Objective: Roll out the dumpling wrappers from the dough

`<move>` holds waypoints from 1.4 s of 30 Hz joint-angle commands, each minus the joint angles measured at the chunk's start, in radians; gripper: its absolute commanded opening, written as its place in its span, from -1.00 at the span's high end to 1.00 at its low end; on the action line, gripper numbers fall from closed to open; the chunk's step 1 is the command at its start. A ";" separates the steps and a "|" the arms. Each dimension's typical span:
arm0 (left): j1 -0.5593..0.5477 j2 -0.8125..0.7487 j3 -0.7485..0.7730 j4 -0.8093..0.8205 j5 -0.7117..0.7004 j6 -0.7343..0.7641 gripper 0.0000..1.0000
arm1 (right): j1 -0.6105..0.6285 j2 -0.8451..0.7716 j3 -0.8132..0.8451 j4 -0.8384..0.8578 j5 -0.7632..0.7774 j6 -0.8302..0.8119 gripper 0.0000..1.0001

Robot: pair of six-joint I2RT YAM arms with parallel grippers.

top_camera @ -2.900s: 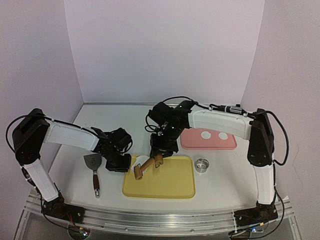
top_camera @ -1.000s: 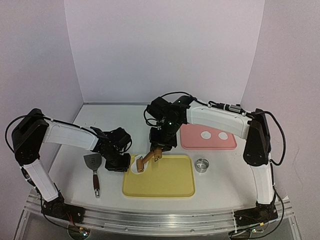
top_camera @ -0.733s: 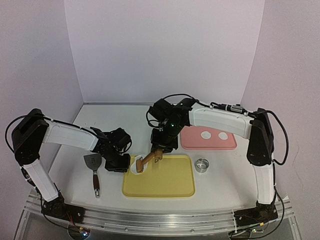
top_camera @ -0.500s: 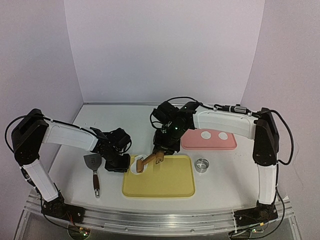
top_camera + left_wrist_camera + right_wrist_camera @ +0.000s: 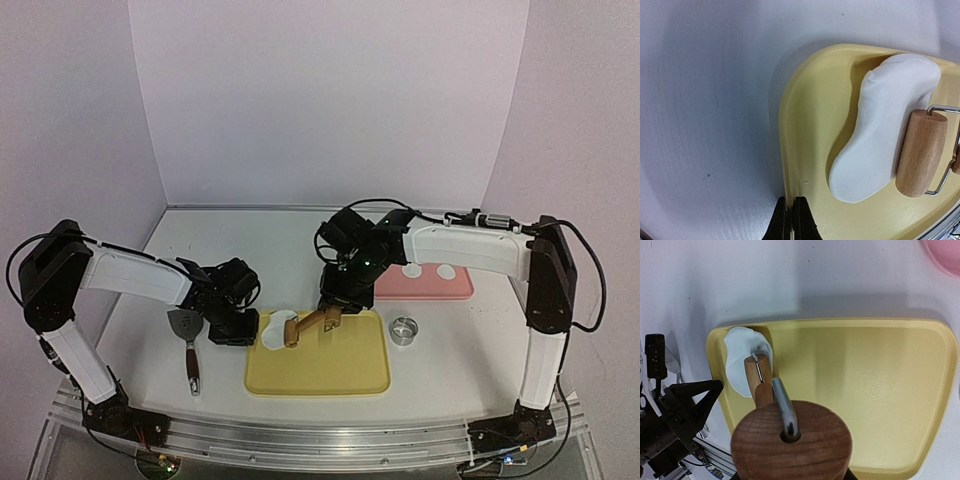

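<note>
Top view: the dough [image 5: 269,328] sits in the upper left corner of the tray [image 5: 340,370]. It lies to the left of the right gripper [image 5: 336,306], which is the nearer working arm and is closed on the handle of the pin [image 5: 303,326]. The pin slants from the gripper down-left, and its roller rests on the dough's right side. The left gripper [image 5: 243,328] is at the tray's left rim, just beside the dough. 2 wrappers [image 5: 411,270] lie on the pink tray [image 5: 462,290] at right, the cutter [image 5: 404,330] is below it, and a spatula [image 5: 187,340] is at far left.

Left wrist view: the left gripper [image 5: 791,220] is pinched nearly shut on the tray [image 5: 805,125] rim at bottom centre. The dough [image 5: 880,125] runs long from upper right to lower centre. The roller [image 5: 920,151] lies along its right edge and touches it.

Right wrist view: the handle end fills the bottom and hides the fingers. The roller [image 5: 756,374] points up-left onto the dough [image 5: 738,357] in the tray [image 5: 865,390] corner.

A stroke across the dough would likely head left, where the raised rim and the left gripper [image 5: 687,405] leave little room.
</note>
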State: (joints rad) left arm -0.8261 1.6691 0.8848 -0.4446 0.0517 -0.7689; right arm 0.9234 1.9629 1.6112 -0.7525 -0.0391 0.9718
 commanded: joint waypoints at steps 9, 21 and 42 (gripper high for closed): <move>-0.001 -0.072 -0.024 -0.015 -0.010 -0.004 1.00 | -0.052 0.000 -0.142 -0.283 0.234 -0.032 1.00; -0.001 -0.083 -0.024 -0.003 0.014 0.032 1.00 | -0.072 -0.132 -0.117 -0.286 0.190 -0.108 1.00; -0.001 -0.051 0.010 0.000 0.065 0.080 1.00 | -0.022 0.083 0.337 -0.217 -0.073 -0.198 1.00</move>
State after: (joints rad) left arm -0.8257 1.6466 0.8616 -0.4377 0.0994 -0.7120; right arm 0.8997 1.9980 1.8912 -0.9932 -0.0711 0.7895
